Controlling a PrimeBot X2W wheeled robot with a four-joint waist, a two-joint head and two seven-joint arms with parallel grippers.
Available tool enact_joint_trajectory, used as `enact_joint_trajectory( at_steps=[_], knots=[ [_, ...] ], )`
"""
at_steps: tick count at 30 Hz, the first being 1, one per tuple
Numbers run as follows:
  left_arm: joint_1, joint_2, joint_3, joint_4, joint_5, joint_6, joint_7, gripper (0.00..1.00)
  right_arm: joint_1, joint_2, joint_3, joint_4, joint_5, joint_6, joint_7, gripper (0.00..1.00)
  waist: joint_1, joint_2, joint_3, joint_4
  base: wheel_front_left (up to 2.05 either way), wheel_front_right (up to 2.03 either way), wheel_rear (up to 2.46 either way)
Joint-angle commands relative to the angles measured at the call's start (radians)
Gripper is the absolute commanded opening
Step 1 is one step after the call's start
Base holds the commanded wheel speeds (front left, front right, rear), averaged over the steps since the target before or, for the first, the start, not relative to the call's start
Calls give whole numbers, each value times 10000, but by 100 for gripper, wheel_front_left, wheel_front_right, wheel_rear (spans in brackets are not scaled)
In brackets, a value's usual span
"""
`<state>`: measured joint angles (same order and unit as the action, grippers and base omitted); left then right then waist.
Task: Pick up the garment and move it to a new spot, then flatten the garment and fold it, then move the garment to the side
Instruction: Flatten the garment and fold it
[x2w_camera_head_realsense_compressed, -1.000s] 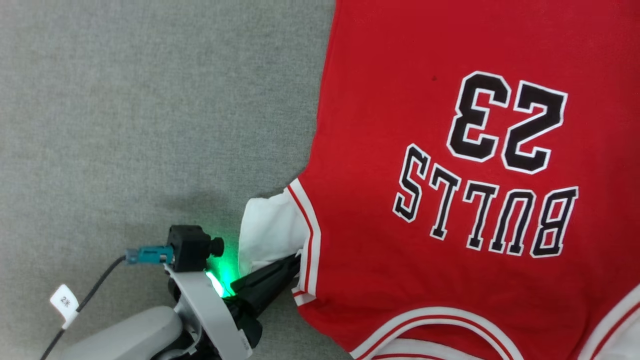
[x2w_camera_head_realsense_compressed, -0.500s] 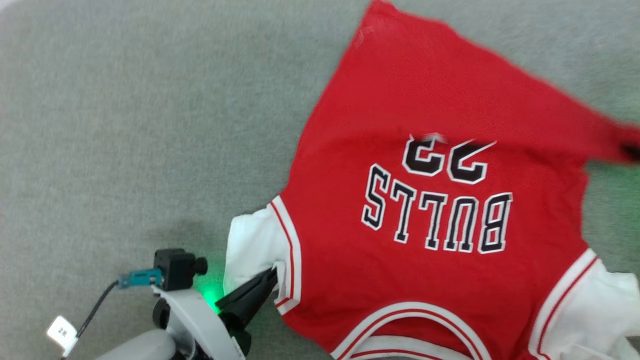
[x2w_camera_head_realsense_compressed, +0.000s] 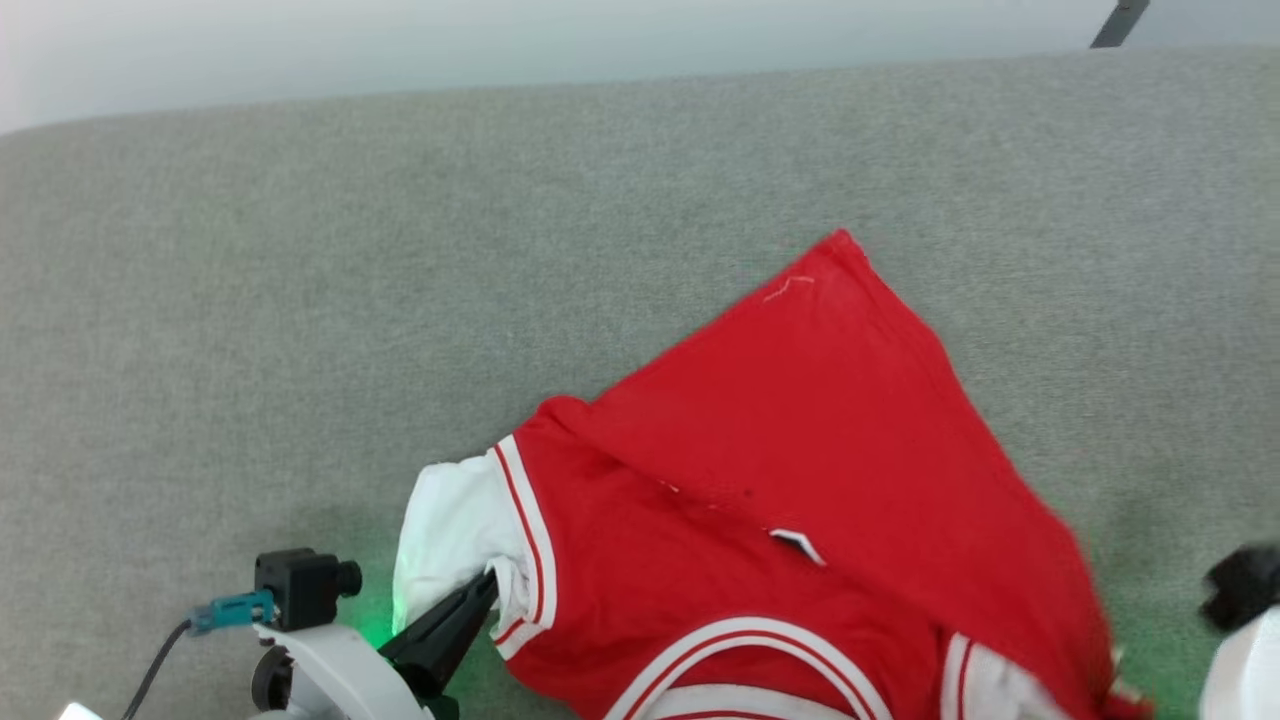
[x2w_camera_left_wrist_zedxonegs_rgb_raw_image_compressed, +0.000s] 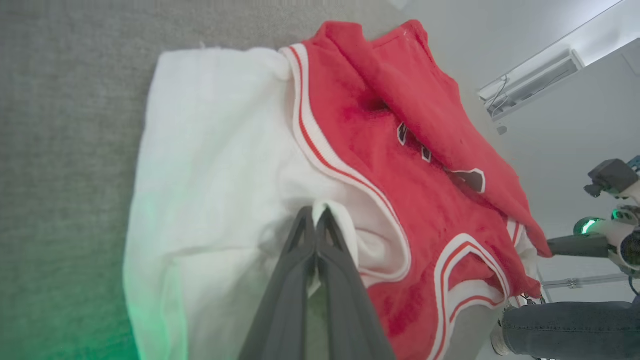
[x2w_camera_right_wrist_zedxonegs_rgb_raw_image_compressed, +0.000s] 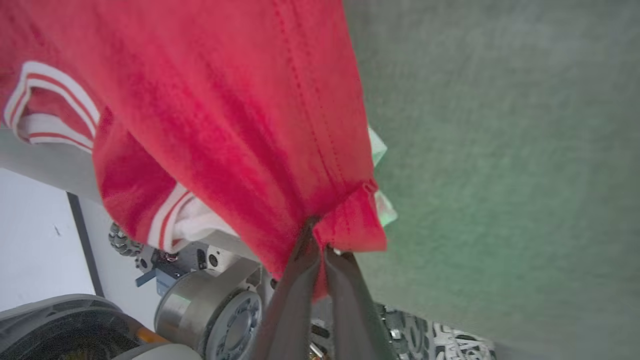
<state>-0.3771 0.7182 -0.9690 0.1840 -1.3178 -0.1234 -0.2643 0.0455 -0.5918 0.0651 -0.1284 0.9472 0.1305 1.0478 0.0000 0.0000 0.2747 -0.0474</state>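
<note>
The garment (x2w_camera_head_realsense_compressed: 800, 480), a red jersey with white sleeves and striped trim, lies on the grey table with its far hem folded over toward me, covering the print. My left gripper (x2w_camera_head_realsense_compressed: 485, 585) is shut on the white left sleeve (x2w_camera_left_wrist_zedxonegs_rgb_raw_image_compressed: 220, 165) at the lower left of the head view. In the left wrist view its fingertips (x2w_camera_left_wrist_zedxonegs_rgb_raw_image_compressed: 316, 216) pinch a fold of that sleeve. My right gripper (x2w_camera_right_wrist_zedxonegs_rgb_raw_image_compressed: 317, 235) is shut on a red hem corner (x2w_camera_right_wrist_zedxonegs_rgb_raw_image_compressed: 350, 220) of the garment. The right wrist (x2w_camera_head_realsense_compressed: 1240, 620) shows at the lower right edge of the head view.
Grey felt table (x2w_camera_head_realsense_compressed: 400, 250) stretches far and left of the garment, its far edge (x2w_camera_head_realsense_compressed: 600, 85) near the top. A person's leg in jeans (x2w_camera_left_wrist_zedxonegs_rgb_raw_image_compressed: 570, 325) stands past the table's near side. My own base and wheels (x2w_camera_right_wrist_zedxonegs_rgb_raw_image_compressed: 210, 305) show below the table edge.
The head camera has tilted up, bringing the table's far edge into view. The garment's far half has been pulled over toward me by the right gripper, hiding the "23" and lettering.
</note>
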Motion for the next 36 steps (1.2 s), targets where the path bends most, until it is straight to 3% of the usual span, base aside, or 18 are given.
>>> enact_joint_trajectory(
  at_steps=[1, 7, 8, 9, 10, 14, 18, 23, 28, 36],
  knots=[
    [170, -46, 45, 23, 71, -13, 10, 0, 319, 250, -35, -96, 111, 4, 44, 0, 0, 0, -147, -128, 0, 0, 0],
    [445, -75, 304, 20, 193, -36, 9, 0, 1359, 1094, 329, -560, -226, 4, 22, 0, 0, 0, -218, -153, 0, 0, 0],
    [510, -83, 339, 29, 218, -34, 9, 0, 1357, 1147, 373, -615, -364, 4, -87, 23, 0, 0, -244, -179, 0, 0, 0],
    [573, -91, 355, 31, 238, -35, 9, 0, 1323, 1186, 393, -655, -485, 4, -212, 87, 0, 0, -268, -202, 0, 0, 0],
    [613, -94, 375, 29, 250, -38, 9, 0, 1254, 1181, 397, -754, -563, 4, -325, 100, 0, 0, -298, -222, 0, 0, 0],
    [746, -102, 448, -15, 274, -54, 7, 0, 1096, 745, 7, -1400, -820, 4, -516, 100, 0, 0, -382, -228, 0, 0, 0],
    [695, -209, 448, -37, 343, -67, 9, 0, 930, 309, -728, -2317, -575, 4, -45, 100, 0, 0, -371, -107, 0, 0, 0],
    [482, -444, 391, -20, 464, -63, 14, 0, -439, 178, -1554, -2812, -760, 4, -127, 100, 0, 0, -207, 153, 0, 0, 0],
    [262, -656, 323, 83, 519, -79, 30, 0, -3017, 601, -703, -1588, -1768, 4, -1402, 100, 0, 0, 106, 403, 0, 0, 0],
    [-396, -880, 17, 2, 589, -88, 155, 0, -6305, 900, 1826, 2158, -2854, 3, -2698, 100, 0, 0, 816, 969, 0, 0, 0]
  ],
)
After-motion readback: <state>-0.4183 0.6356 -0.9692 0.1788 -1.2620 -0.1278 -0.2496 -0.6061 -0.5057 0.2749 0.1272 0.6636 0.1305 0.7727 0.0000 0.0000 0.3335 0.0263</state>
